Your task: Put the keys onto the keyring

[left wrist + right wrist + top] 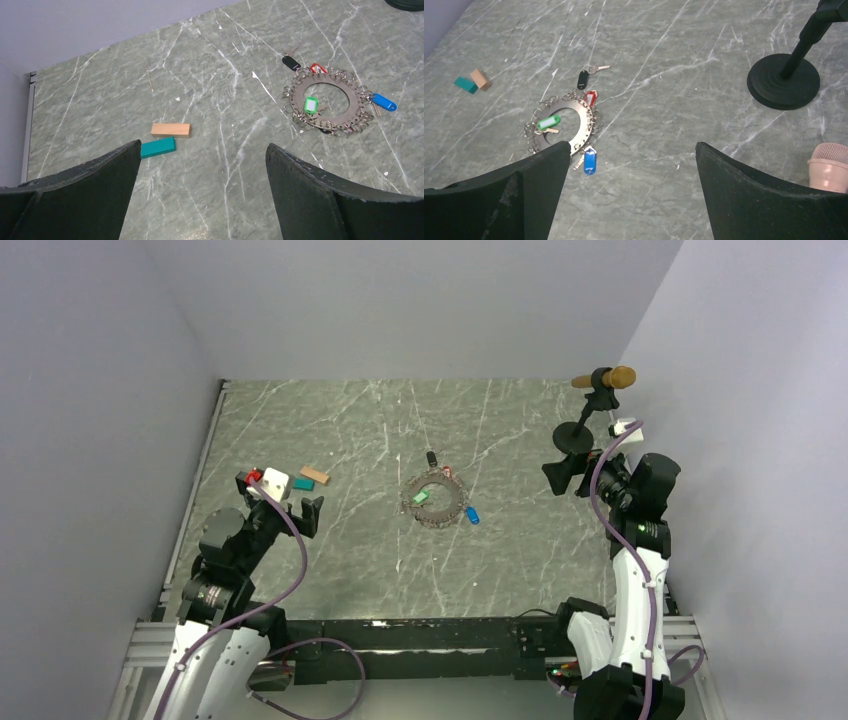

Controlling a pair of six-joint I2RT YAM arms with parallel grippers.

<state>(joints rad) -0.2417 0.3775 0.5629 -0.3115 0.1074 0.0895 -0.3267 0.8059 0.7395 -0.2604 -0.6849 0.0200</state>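
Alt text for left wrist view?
A grey keyring lies right on the marble table, a green key on it, red key and blue key at its rim, black key just beyond. A teal block and tan block lie left; the open left gripper frames the bottom.

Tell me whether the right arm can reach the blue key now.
Probably yes: the blue key lies exposed at the edge of the keyring, with nothing between it and the open right end effector.

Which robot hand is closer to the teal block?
Left. The left gripper hovers high above the table on the teal block's side; the block lies well below its open fingers. The right gripper is far off, on the other side of the keyring.
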